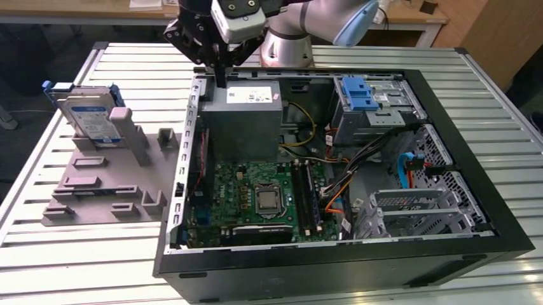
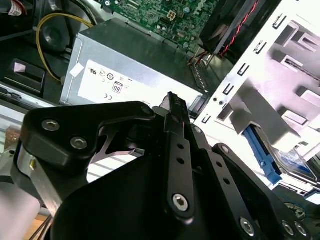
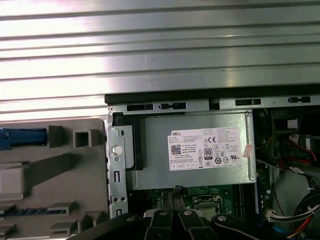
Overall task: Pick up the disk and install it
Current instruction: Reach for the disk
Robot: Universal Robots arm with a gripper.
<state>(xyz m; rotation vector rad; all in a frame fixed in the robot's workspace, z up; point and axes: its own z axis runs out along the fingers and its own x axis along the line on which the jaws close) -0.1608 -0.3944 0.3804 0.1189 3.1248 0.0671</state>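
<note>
My matt black gripper (image 2: 175, 101), bright steel screw heads glinting, sits over the dull, smooth grey metal box (image 3: 195, 150) with its white paper label. Beside that box, shiny ribbed aluminium table slats (image 1: 85, 260). Beyond them, a matt grey plastic stand (image 1: 102, 178) holds the silver metal disk (image 1: 91, 121) with its glossy label and blue plastic rails.

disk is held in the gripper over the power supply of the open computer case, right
No. The exterior view shows the disk standing in the grey fixture beside the computer case; the gripper over the power supply is empty.
</note>
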